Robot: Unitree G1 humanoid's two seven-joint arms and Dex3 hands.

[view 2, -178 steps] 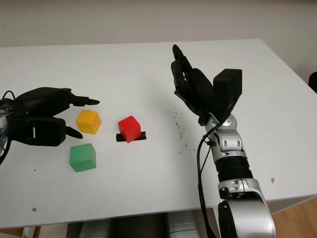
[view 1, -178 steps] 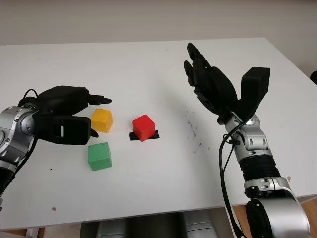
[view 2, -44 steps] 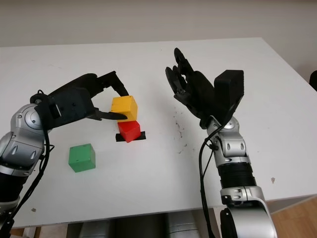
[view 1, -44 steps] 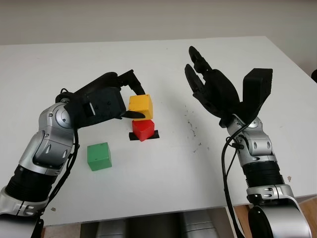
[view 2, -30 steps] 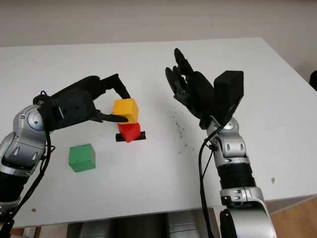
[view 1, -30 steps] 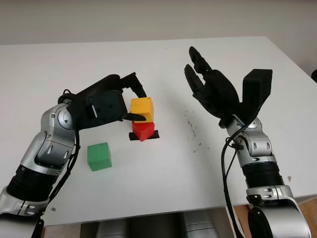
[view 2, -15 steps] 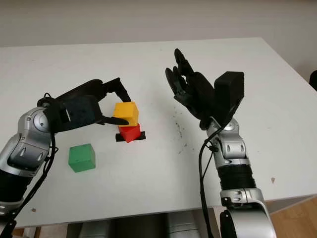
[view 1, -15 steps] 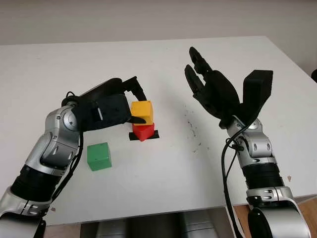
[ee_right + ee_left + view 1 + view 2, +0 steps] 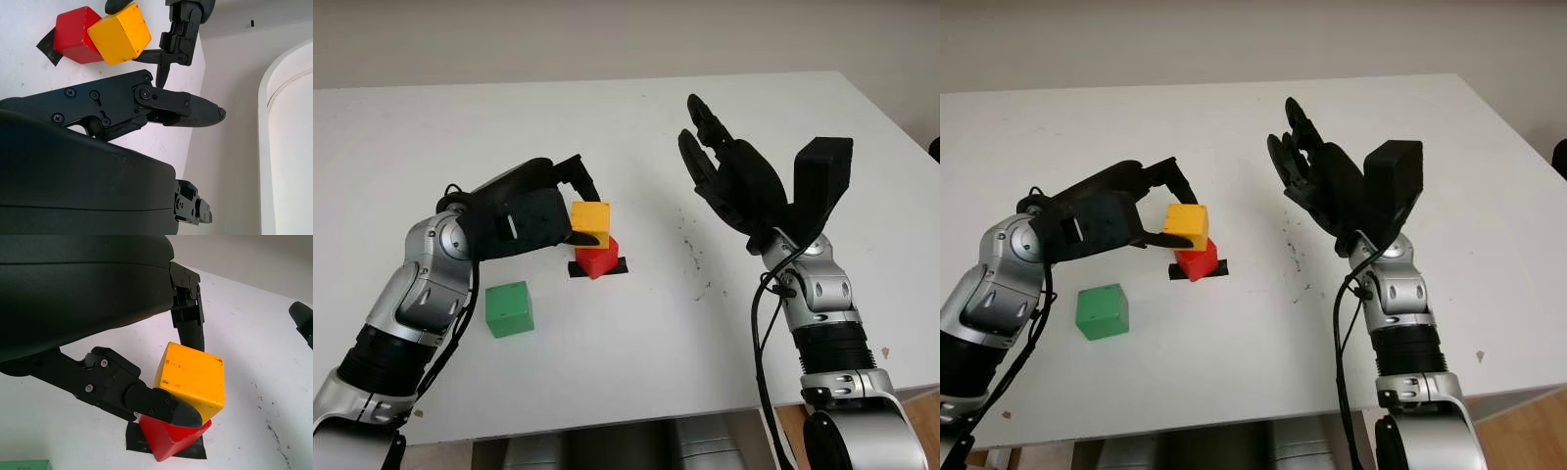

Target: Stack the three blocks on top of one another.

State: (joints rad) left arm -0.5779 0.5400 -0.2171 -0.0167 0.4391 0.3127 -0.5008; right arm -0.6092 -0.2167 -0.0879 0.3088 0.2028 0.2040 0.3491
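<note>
A white table (image 9: 636, 127) stands before a plain wall. Near its middle the left hand (image 9: 533, 206) grips the yellow block (image 9: 590, 218), now lowered onto the red block (image 9: 598, 257) on black tape (image 9: 619, 265); earlier it was slightly higher. It seems seated, slightly off-centre. The green block (image 9: 510, 307) waits nearer the front-left edge. The right hand (image 9: 734, 181) hovers open, toward the right edge.

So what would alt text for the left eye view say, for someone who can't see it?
The left hand holds a yellow block on top of a red block on a white table. A green block sits nearby; the right hand is raised, open.
</note>
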